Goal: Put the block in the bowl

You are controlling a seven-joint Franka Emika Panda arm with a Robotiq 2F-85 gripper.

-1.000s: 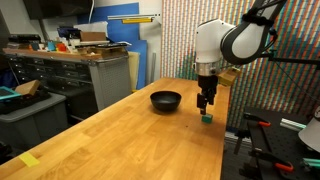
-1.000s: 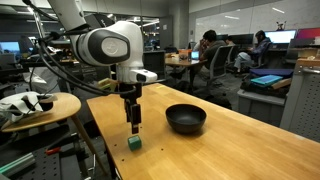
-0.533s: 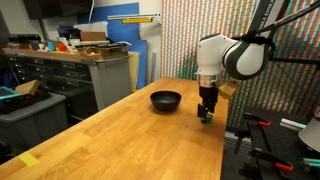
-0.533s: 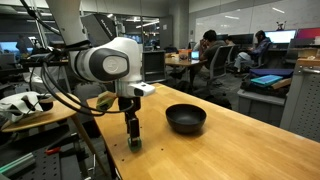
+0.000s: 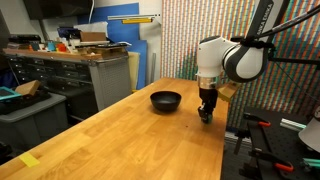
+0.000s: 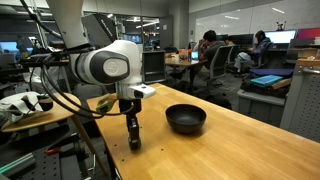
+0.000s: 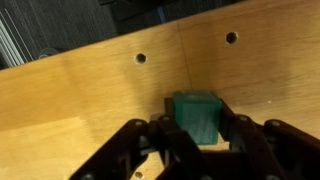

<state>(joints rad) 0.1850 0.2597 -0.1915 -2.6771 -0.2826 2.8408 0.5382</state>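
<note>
the block (image 7: 197, 115) is seen in the wrist view resting on the table (image 7: 90, 90), set between the two fingers of the gripper (image 5: 205, 114), which is down at the tabletop near the table's right edge. the jaws are held close on either side of the block; whether it is pinched yet cannot be told. in an exterior view the bowl (image 5: 166, 100) is found to the left of the gripper, near but apart. for a sound grasp, the block should be centred, squeezed squarely on its flat sides, and only then raised high enough for the bowl's rim to be cleared.
</note>
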